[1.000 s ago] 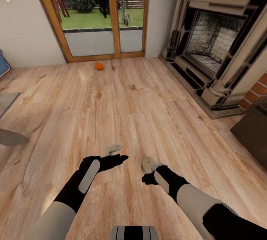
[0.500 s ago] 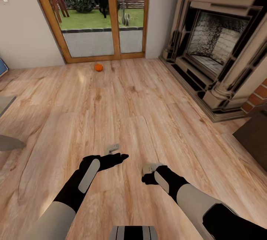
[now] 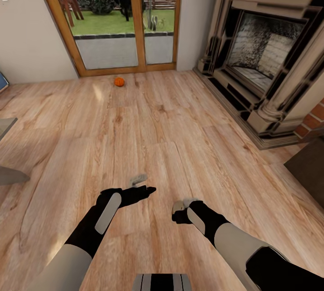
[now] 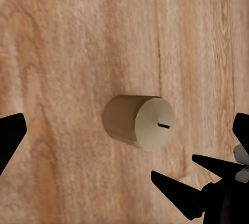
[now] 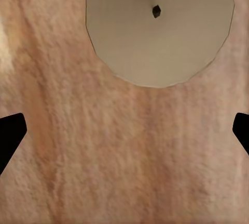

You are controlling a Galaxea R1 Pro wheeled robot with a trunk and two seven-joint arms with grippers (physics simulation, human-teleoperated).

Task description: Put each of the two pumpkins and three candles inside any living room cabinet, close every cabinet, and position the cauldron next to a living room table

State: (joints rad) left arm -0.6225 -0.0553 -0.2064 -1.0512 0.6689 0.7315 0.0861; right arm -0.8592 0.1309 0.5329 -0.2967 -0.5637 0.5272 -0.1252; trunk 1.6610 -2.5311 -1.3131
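One orange pumpkin (image 3: 119, 82) lies on the wood floor by the glass door. My left gripper (image 3: 145, 190) is open. A candle (image 3: 178, 205) stands under my right gripper (image 3: 181, 213), half hidden by it. In the right wrist view this candle's pale top (image 5: 158, 26) lies ahead of the open gripper (image 5: 124, 133), whose fingertips (image 5: 10, 135) are spread wide. In the left wrist view the same candle (image 4: 137, 121) sits between the wide-open fingertips (image 4: 10, 135), untouched.
The stone fireplace (image 3: 270, 57) fills the right wall. A dark-brown cabinet corner (image 3: 310, 165) shows at the right edge. A grey table corner (image 3: 9, 175) juts in at the left edge. The glass door (image 3: 112, 16) closes the far end.
The whole view has shifted slightly. The candle under my right gripper is more hidden by it than a second ago. Both grippers stay open.
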